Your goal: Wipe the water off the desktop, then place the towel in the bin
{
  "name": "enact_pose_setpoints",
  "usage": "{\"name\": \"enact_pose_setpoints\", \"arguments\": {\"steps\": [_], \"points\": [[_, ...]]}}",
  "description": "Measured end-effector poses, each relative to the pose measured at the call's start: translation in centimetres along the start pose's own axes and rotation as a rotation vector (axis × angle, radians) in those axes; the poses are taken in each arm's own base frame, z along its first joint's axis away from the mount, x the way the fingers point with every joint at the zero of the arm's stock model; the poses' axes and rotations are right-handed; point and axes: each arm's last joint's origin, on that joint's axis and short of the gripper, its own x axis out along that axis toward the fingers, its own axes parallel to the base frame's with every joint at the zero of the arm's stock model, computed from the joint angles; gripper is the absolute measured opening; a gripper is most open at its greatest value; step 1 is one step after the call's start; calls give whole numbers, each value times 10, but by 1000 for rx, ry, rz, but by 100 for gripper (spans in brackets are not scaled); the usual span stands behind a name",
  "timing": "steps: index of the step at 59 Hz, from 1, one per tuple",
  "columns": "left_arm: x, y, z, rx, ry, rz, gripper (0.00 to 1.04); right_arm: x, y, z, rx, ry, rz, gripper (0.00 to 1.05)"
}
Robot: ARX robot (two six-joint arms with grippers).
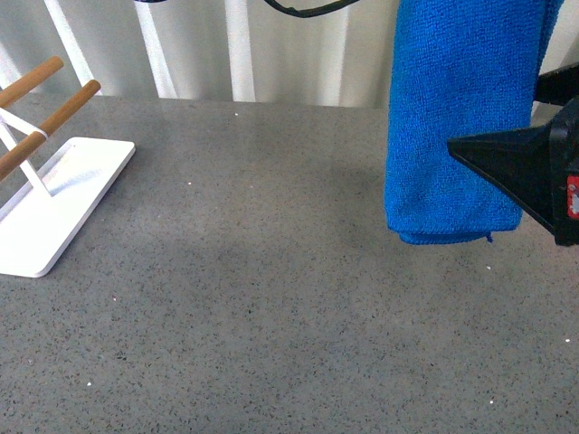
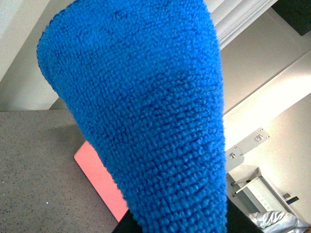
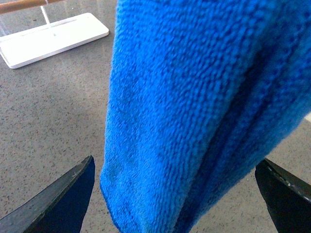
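Right gripper (image 3: 174, 162) is spread wide, and the blue towel (image 1: 452, 117) hangs straight down between its fingers, clear of the desktop (image 1: 271, 298). The left gripper's fingers are hidden behind the cloth, so I cannot tell their state. A corner of the pink bin (image 2: 99, 177) peeks out past the towel.

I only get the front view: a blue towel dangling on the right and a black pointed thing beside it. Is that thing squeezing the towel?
Observer: No. The right wrist view shows the right gripper open, its fingers spread on either side of the towel.
Operator: Where's the bin? It's not in my view.
Observer: The left wrist view shows a salmon-pink corner of the bin beside the desktop, partly hidden behind the towel.
Operator: So what holds the towel up?
Observer: I can't tell. In the left wrist view the towel fills most of the picture, very close to that camera.
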Motion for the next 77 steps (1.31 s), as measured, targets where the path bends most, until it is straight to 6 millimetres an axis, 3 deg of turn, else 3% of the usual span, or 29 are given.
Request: {"name": "enact_pose_setpoints", "arguments": {"steps": [12,26,47,77], "points": [[0,0,0,-6,0,0,7,10,-5,10,-31,-25,4,95],[-1,1,1,-6,-2,2,7,17,-1,21,-61,-51,1,59],[-3,5,3,-8,-2,17,7,17,-2,20,-61,-49,-8,5],[-22,33,9,-16,19,152,10,13,-12,23,-54,-46,-46,5]]}}
